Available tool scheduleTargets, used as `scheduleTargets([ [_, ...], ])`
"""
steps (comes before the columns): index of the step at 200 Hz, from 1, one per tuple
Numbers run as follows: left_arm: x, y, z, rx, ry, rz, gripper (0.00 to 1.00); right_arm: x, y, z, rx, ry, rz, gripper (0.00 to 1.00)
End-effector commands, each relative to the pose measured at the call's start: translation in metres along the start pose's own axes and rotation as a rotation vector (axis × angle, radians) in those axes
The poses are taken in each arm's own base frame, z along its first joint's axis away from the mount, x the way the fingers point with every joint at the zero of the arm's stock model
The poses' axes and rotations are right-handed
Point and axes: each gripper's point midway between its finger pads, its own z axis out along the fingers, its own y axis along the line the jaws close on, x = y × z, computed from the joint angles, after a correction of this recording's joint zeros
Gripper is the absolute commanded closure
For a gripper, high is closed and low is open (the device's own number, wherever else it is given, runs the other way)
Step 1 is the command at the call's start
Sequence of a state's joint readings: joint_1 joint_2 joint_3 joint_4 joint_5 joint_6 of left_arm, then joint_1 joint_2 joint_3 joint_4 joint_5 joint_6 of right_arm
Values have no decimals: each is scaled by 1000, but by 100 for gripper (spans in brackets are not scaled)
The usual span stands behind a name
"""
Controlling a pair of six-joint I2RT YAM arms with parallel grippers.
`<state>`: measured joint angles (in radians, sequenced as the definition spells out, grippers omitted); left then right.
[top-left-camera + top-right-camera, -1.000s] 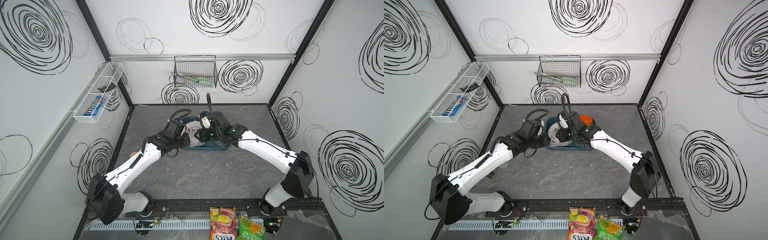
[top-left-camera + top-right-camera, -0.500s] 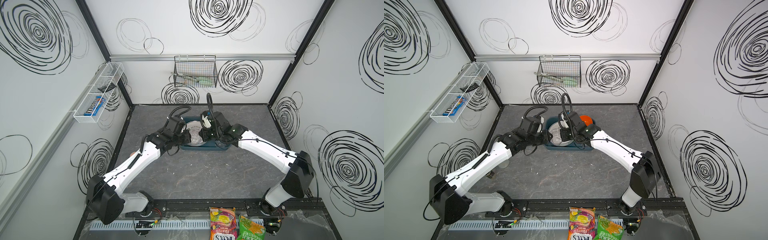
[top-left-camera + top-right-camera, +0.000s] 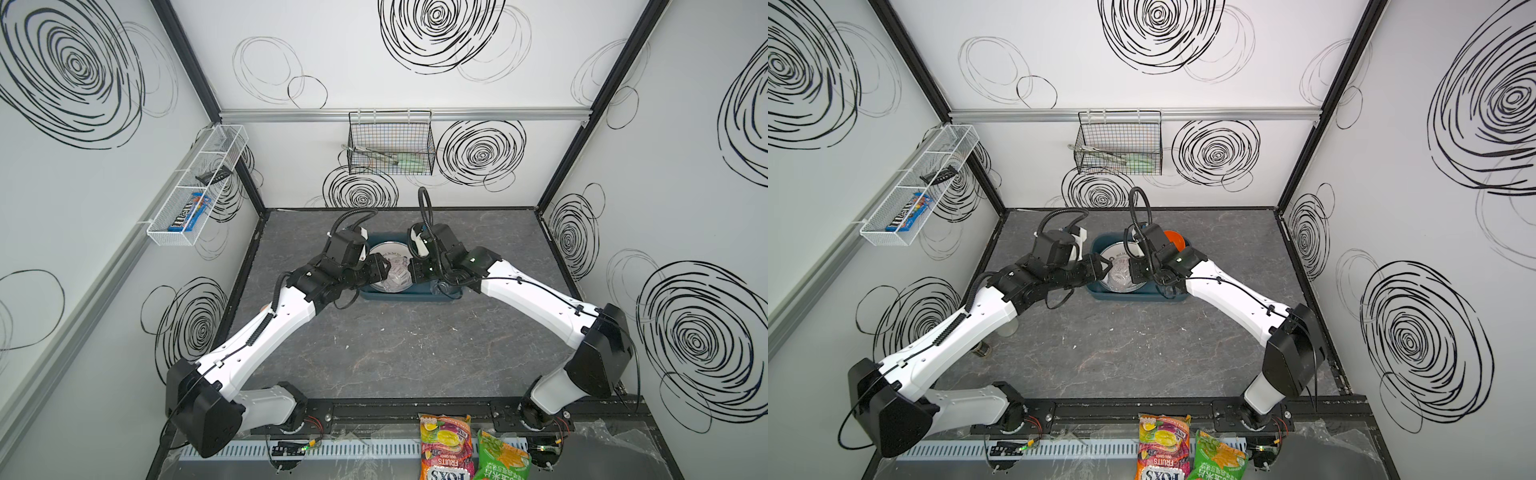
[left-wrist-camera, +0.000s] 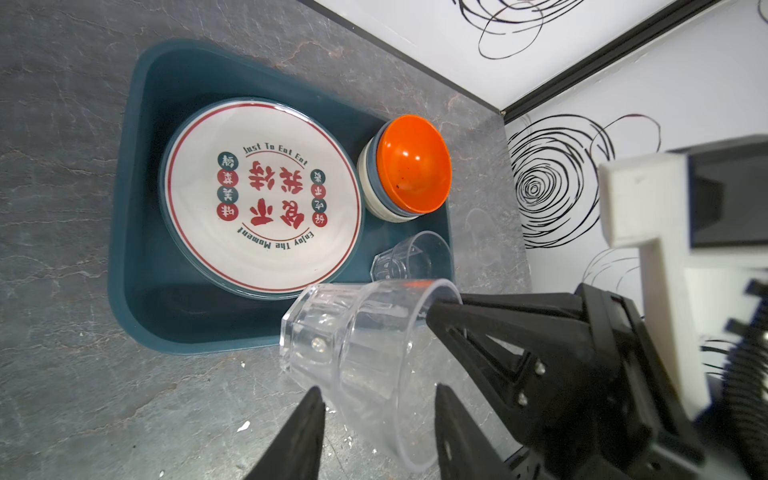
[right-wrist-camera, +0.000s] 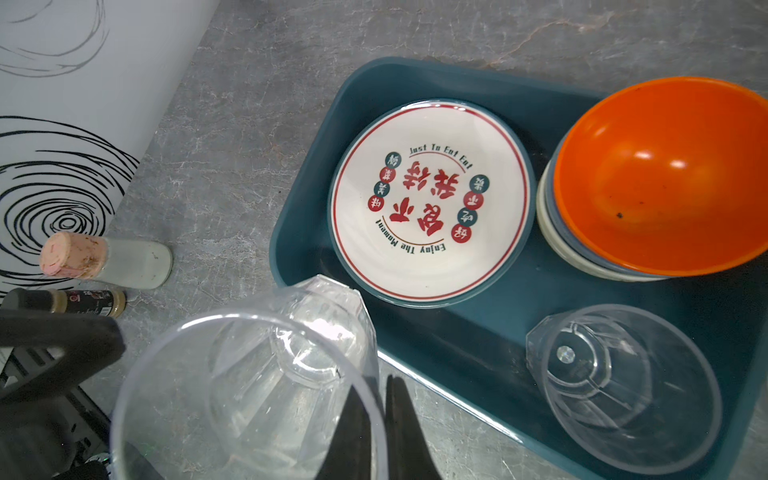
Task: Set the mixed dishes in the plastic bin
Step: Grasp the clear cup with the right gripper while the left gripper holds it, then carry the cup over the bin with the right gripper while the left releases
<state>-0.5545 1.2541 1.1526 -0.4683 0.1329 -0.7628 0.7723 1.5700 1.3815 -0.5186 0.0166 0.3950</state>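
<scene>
Right gripper [image 5: 374, 390] is clamped on the rim of a clear tumbler [image 4: 353, 353], which hangs tilted in the air above the plastic bin [image 4: 129, 232]. Left gripper [image 4: 376, 395] has its jaws parted on either side of the glass; contact unclear. In the bin are a lettered plate [image 4: 262, 195], an orange bowl [image 4: 415, 166] nested in blue and cream ones, and a second tumbler [image 4: 411, 262] beside them.

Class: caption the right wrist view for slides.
Right gripper pinches a clear tumbler by its rim near the teal bin holding plate, bowls, another tumbler.

Two tumblers [image 5: 245, 382], three bowls [image 5: 665, 187], one plate [image 5: 432, 199] showing, one bin [image 5: 307, 224], two jars [image 5: 124, 259]
</scene>
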Motion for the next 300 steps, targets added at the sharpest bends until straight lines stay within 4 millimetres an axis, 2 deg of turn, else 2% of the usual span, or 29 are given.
scheduleTargets([
  [1, -12, -13, -14, 60, -57, -8, 49, -9, -11, -19, 23, -41, 7, 93],
  [92, 1, 6, -26, 74, -58, -39, 37, -14, -59, -38, 99, -36, 75, 93],
  [160, 29, 14, -16, 132, 15, -57, 30, -9, -101, -40, 183, -13, 133, 93],
  [197, 46, 25, -6, 132, 61, -82, 29, -7, -121, -38, 237, -4, 155, 93],
  [229, 55, 31, -2, 134, 77, -101, 29, -5, -132, -36, 273, 6, 166, 93],
  [300, 62, 37, -2, 126, 86, -107, 29, 6, -149, -28, 332, 46, 182, 94],
])
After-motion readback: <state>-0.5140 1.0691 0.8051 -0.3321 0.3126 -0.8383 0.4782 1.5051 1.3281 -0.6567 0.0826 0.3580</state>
